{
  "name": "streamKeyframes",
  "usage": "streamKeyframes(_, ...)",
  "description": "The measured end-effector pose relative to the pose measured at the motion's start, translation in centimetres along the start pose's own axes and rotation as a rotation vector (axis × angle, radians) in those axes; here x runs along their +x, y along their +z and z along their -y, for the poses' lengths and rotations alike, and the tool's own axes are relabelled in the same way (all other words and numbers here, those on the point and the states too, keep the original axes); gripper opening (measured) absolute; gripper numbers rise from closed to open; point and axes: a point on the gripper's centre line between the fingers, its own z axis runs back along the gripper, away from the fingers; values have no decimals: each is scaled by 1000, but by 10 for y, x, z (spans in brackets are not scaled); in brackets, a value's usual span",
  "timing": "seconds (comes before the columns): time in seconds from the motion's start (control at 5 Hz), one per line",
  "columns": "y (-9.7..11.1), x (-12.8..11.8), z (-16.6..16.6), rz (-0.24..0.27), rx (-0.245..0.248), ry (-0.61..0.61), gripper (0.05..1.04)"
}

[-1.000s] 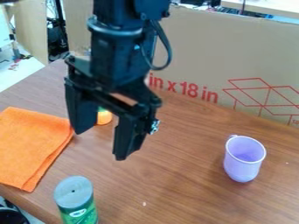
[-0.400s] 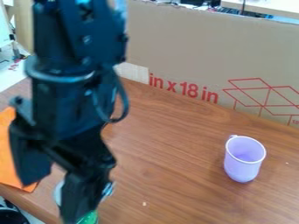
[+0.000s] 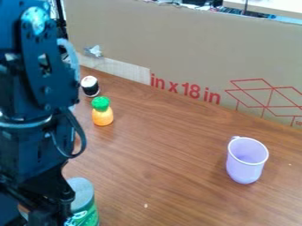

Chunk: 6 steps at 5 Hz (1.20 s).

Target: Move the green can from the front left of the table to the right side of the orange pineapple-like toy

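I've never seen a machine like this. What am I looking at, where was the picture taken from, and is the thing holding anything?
The big black machine on the left is a robot arm. A fixed camera looks down at it on a slant. At its lower end is the claw, whose two fingers stand apart; the picture's edge cuts off their tips, so I can't be sure whether anything is held.

Just beside the claw, a green can with a grey top stands on the brown table. Farther back are a small orange container with a green top and a dark one with a white top. On the right stands a light purple cup. Behind everything is cardboard with red print.
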Motion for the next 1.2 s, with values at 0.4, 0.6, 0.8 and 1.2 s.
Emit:
streamKeyframes(0.4,-29,27,-30,45,-22,40,1000)
streamKeyframes(0.6,-40,35,-40,12,-30,8,1000)
streamKeyframes(0.8,-52,48,-41,-42,-46,-71,1000)
streamKeyframes(1.2,-40,109,-49,36,20,-167,1000)
